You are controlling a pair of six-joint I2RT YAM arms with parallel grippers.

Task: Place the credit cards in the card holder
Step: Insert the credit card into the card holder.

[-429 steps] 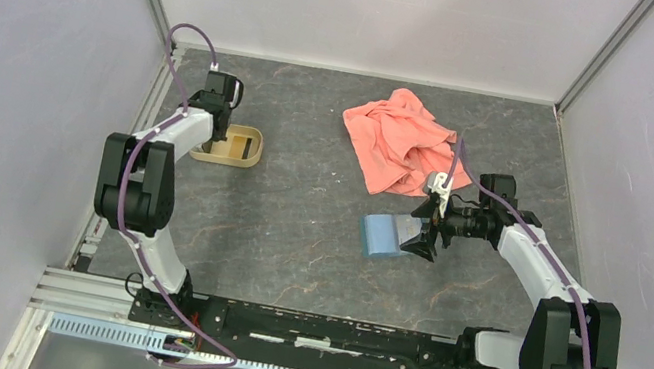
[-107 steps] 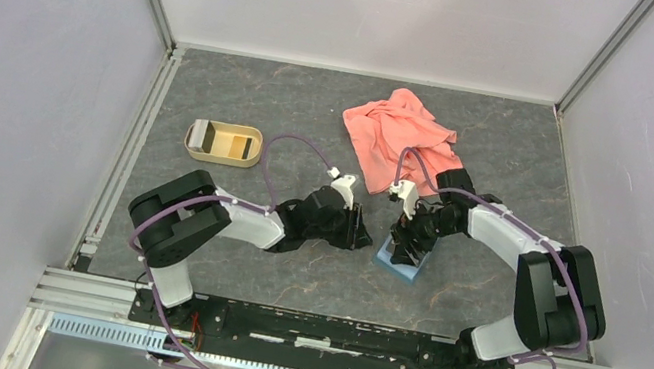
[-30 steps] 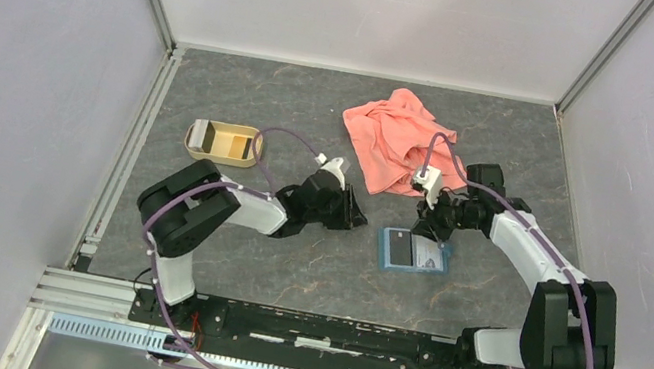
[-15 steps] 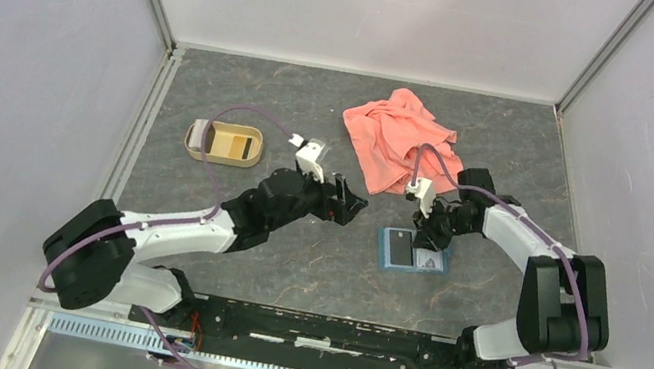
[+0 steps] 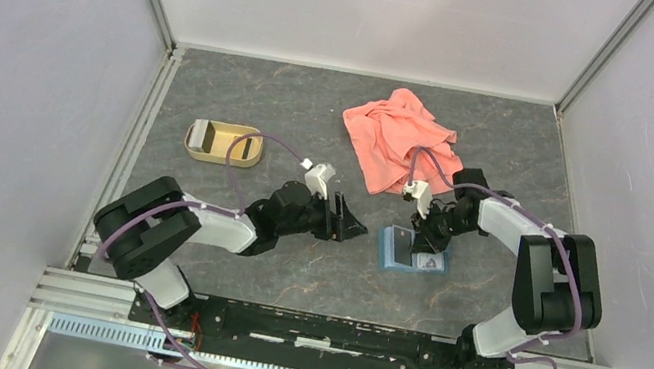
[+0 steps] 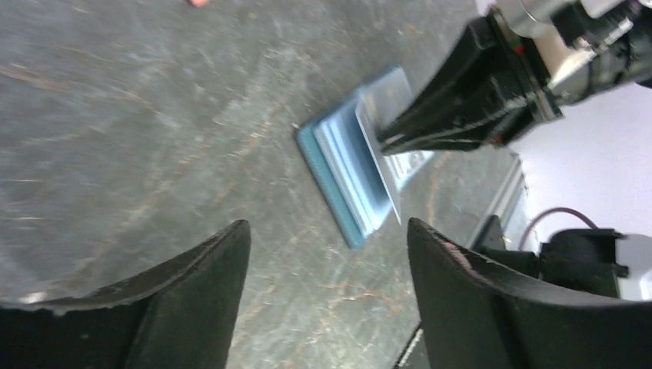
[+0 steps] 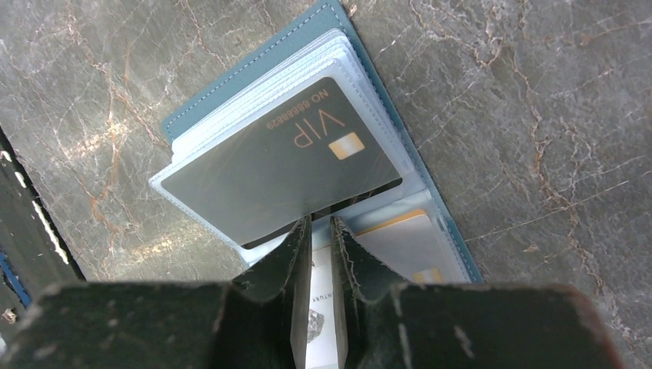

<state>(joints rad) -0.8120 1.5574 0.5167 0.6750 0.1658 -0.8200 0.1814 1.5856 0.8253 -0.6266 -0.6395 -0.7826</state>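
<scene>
The card holder (image 5: pixel 385 254) lay open and flat on the worktop (image 5: pixel 288 269), its long side running left to right. A dark credit card (image 7: pixel 284 165) sat in its top sleeve, long side along the fold. Just left of the holder, the left hand (image 5: pixel 347 222) had opened wide and held nothing, so it looked free to fetch another card. The right hand (image 7: pixel 321 224), fingers nearly together, touched the holder's middle. I could not tell if it pinched anything.

Right fingers (image 7: pixel 300 261) cover the middle of the card holder (image 7: pixel 231 115); grip unclear.
</scene>
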